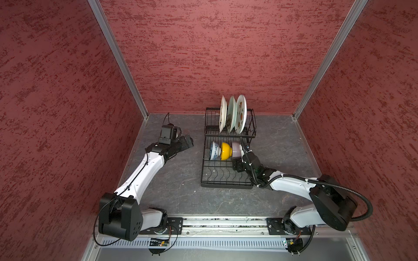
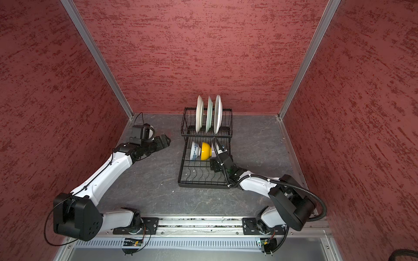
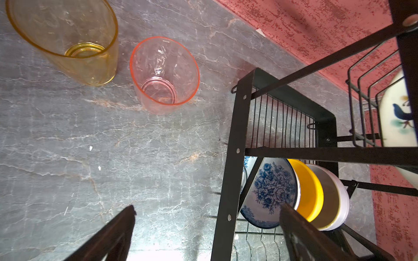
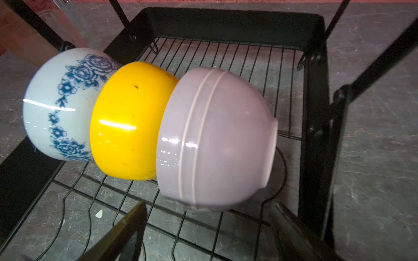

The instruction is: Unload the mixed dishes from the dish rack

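Dish rack (image 1: pixel 226 186), black wire in two tiers, with the right gripper (image 4: pixel 209 204) placed at its flat front tier. The dark fingers (image 4: pixel 126 230) of this gripper stand wide apart, one to each side of the lower edge of the pale pink bowl (image 4: pixel 214 135); a gap shows between each tip and the bowl, and nothing is gripped. The pale pink bowl lies on its side on the wires with its ringed foot turned toward the rack's right side wall. The yellow bowl (image 4: pixel 129 122) overlaps it on the other side, and the blue-white bowl (image 4: pixel 52 108), printed with blue roses, overlaps the yellow one in turn, so that the three form one leaning row across the front tier. In the raised back tier three white plates (image 1: pixel 231 114) stand on edge, side by side in the slots, the rightmost showing scattered coloured motifs in a top view; the left wrist view shows a blue bird painted on one plate. The left gripper (image 3: pixel 207 206) is fully open and empty over the grey marbled table (image 1: pixel 176 180), just beside the rack's left side and apart from it. On the table outside the rack stand the amber glass (image 3: pixel 67 40) and the pinkish glass (image 3: pixel 165 74), both upright, mouths up, near each other but apart, the pinkish one nearer the rack's corner. Red textured walls (image 1: pixel 203 56) enclose the table on three sides
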{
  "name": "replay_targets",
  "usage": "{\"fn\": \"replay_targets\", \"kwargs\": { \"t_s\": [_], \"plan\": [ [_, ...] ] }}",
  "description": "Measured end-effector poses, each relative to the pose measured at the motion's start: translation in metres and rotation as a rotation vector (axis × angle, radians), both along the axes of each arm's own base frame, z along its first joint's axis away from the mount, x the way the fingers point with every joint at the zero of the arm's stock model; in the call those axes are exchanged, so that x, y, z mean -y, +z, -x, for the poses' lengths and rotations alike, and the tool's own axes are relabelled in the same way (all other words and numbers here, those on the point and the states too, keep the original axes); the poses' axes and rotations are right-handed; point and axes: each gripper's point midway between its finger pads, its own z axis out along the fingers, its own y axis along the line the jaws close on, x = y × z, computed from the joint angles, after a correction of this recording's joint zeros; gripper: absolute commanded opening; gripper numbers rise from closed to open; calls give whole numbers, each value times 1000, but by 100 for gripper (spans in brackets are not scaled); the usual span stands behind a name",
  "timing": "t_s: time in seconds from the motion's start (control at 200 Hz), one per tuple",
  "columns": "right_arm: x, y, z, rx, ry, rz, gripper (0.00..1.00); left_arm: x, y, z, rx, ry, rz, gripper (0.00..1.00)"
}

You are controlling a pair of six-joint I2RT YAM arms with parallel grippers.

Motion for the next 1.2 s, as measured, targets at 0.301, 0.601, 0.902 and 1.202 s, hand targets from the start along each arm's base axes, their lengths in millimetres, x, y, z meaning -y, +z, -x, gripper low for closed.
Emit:
{"fn": "replay_targets", "kwargs": {
  "t_s": [0.301,0.601,0.902,1.202],
  "plan": [
    [-2,0,-9,6,1,19,87,5,-4,2,-7,-20,19,100],
    [6,-1,-19,2,-10,23,84,9,-3,0,2,-35,35,100],
    [6,-2,-20,-9,5,7,84,11,-5,-2,18,-42,45,100],
    [5,-1,-21,-14,9,1,81,19,-2,-4,26,-63,91,100]
  ]
}}
